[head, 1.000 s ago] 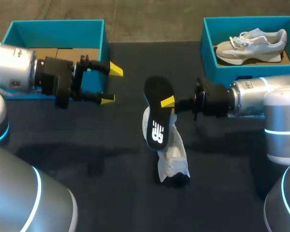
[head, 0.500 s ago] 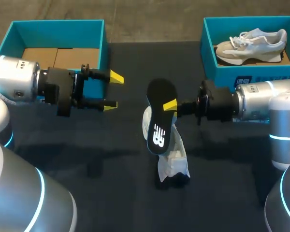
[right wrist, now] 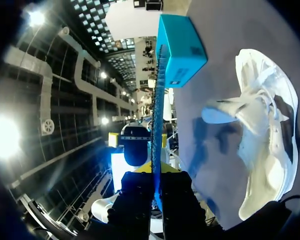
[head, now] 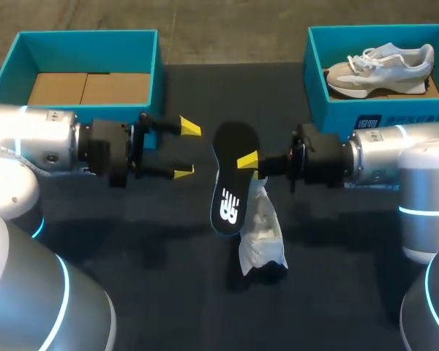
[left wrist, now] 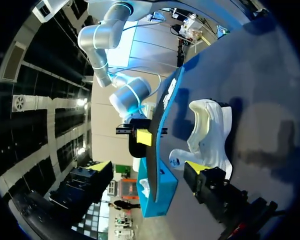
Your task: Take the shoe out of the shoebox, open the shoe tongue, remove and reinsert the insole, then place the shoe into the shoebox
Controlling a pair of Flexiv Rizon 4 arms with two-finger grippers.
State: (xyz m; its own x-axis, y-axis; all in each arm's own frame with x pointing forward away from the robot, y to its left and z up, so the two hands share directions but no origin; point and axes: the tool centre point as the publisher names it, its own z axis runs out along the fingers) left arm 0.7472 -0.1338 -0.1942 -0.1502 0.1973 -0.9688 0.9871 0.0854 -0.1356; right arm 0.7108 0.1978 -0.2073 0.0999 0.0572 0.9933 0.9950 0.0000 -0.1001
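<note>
- Step in hand: insole (head: 230, 183) removal is judged complete. The black insole is out of the shoe (head: 262, 238) and held in the air, tilted, above the shoe. Reinsertion is not yet done.
- Right gripper (head: 250, 161): fingers pinch the insole at its edge, near its upper half. In the right wrist view the insole runs edge-on between the two fingers.
- Left gripper (head: 186, 150): fingers spread, holding nothing, level with the insole and just beside it.
- Shoe position: the white shoe stands upright on the table, between the two arms and well apart from both boxes.
- Boxes: the left shoebox (head: 88, 40) shows a bare cardboard floor. The right shoebox (head: 314, 66) holds a second shoe (head: 380, 66).
- Next move: the insole must be turned toe-first and lined up with the shoe's opening. The shoe probably needs steadying by the free gripper.
- Hidden items: in the head view, the right gripper's far fingertip is behind the insole.
- Unclear items: the insole covers part of the opening, so the tongue's position cannot be confirmed. Whether the insole's lower end touches the shoe cannot be told.
</note>
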